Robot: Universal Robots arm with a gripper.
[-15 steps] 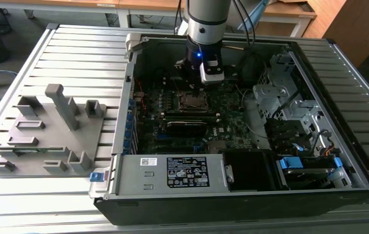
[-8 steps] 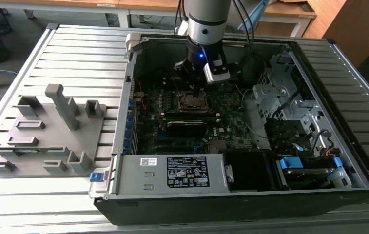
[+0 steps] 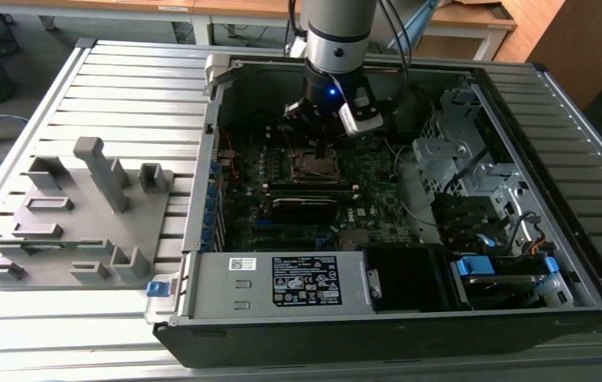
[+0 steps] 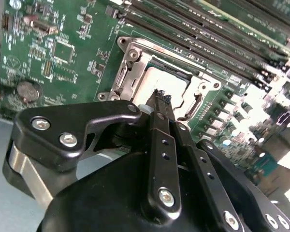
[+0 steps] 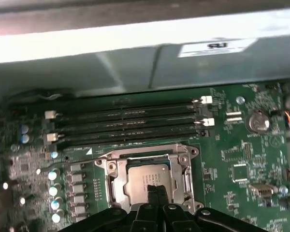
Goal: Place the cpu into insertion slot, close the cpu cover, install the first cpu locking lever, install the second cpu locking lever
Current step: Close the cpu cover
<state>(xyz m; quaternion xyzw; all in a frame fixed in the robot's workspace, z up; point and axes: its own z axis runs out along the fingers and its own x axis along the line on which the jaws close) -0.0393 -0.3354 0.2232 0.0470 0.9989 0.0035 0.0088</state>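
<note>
From where I stand, the arm reaches straight down into the open computer case (image 3: 386, 342). The case lies on its side on the slatted desk (image 3: 131, 79), so the green circuit board (image 5: 232, 145) faces up and everything on it can be reached from above. The gripper (image 3: 318, 143) hangs over the insertion slot (image 3: 313, 164). In the exterior view the slot sits just toward six o'clock of the gripper, near the middle of the board.

In both wrist views the gripper is clenched, with nothing between its fingers that I can see. Pressed into one narrow point like that, they look better suited to pushing or nudging than to carrying. Their tips stand right at the cpu (image 5: 144, 175), either touching it or just above it; I cannot tell which.

The cpu lies flat in the slot with its dull silver top facing up, so I judge the placing step done. The cpu cover (image 5: 145, 152) seems to lie down around it, and the chip shows through its square cut-out, as it must if the frame is to clamp the chip's edges. I cannot make out whether either locking lever is latched.

The long memory slots (image 5: 125, 128) run side by side just beside the cover. In the exterior view a grey holding fixture (image 3: 78, 223) rests on the desk at nine o'clock of the case, well apart from the work.
</note>
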